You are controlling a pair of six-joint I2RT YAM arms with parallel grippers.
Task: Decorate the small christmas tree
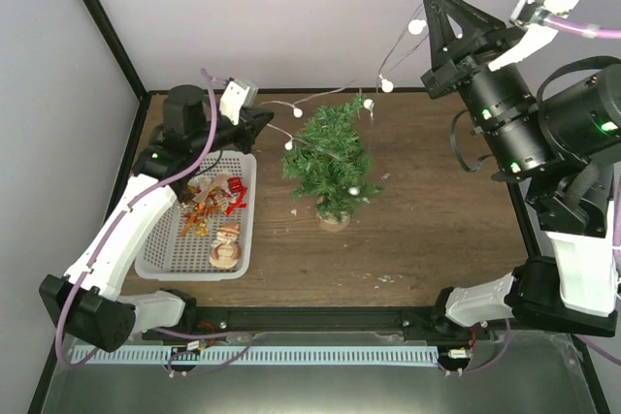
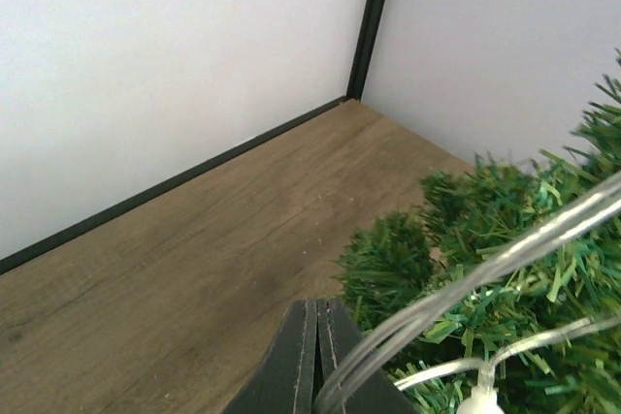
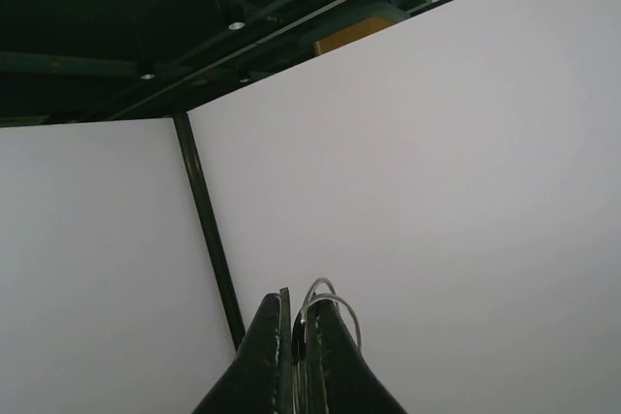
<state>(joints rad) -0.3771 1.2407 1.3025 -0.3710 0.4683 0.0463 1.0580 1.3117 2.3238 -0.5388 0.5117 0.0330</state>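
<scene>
Top view: the small christmas tree (image 1: pixel 330 157) is standing upright mid-table (image 1: pixel 437 210), just right of the white basket (image 1: pixel 155 259) that is holding ornaments (image 1: pixel 215 203); the left gripper (image 1: pixel 264 125) is hovering beside the tree's left branches; the right gripper (image 1: pixel 429 9) is hanging high at the far right, with the light string (image 1: pixel 386 85) trailing down to the tree.

Left wrist view: the left gripper (image 2: pixel 316 336) is clenching the light string (image 2: pixel 505 259) beside the tree (image 2: pixel 466 210).

Right wrist view: the right gripper (image 3: pixel 296 336) is pinching a loop of the light string (image 3: pixel 326 283).
</scene>
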